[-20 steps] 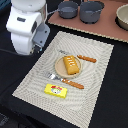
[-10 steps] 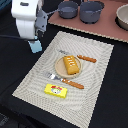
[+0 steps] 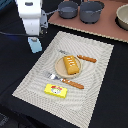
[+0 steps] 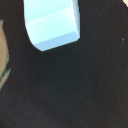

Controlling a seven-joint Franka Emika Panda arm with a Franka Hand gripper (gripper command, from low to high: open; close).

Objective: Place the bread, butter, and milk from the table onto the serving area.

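Note:
The milk, a pale-blue carton, stands on the dark table just off the serving area's edge on the exterior view's left. It fills the upper part of the wrist view. My gripper hangs right above it; its fingers are not clear in either view. The bread lies on the round tan plate on the beige striped serving area. The butter, a yellow packet, lies on the mat in front of the plate.
Orange-handled cutlery lies on both sides of the plate. A pinkish-brown board with two grey pots stands behind the mat. A dark cable runs along the exterior view's left by the arm.
The arm has moved level toward the exterior view's back, and now stands over the milk, which the arm hid one second ago. Bread and butter have not moved.

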